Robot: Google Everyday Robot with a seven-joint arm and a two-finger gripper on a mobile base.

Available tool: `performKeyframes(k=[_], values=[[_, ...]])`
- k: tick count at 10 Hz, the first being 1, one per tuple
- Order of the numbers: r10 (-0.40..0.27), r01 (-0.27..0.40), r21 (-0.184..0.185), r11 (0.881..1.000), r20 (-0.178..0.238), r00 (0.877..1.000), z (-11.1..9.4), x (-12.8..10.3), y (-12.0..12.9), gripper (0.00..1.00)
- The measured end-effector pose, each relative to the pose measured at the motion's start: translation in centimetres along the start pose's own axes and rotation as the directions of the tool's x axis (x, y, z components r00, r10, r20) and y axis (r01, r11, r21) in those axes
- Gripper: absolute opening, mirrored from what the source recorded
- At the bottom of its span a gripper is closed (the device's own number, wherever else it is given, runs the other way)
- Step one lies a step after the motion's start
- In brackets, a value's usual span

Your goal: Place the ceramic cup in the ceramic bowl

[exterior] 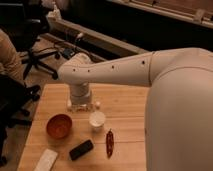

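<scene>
The ceramic cup (pixel 97 120) is small, white and upright on the wooden table (pixel 125 107), near the middle. The ceramic bowl (pixel 59 126) is red-orange and sits on the table to the left of the cup, a short gap apart. My gripper (pixel 81 104) hangs at the end of the white arm just behind and left of the cup, well above the table. It holds nothing that I can see. The cup stands outside the bowl.
A black oblong object (pixel 81 149) and a red chili-like item (pixel 109 142) lie in front of the cup. A white flat object (pixel 46 160) lies at the front left corner. Office chairs (pixel 30 35) stand beyond the table's left side. My large white arm fills the right side.
</scene>
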Motion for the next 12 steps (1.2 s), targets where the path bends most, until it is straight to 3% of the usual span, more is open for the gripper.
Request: performKeyframes(k=[9, 12], values=[[0.006, -0.006, -0.004, 1.000, 0.002, 1.000, 0.1, 0.0, -0.3, 0.65], [0.075, -0.074, -0.011, 0.997, 0.018, 0.997, 1.2, 0.0, -4.2, 0.65]])
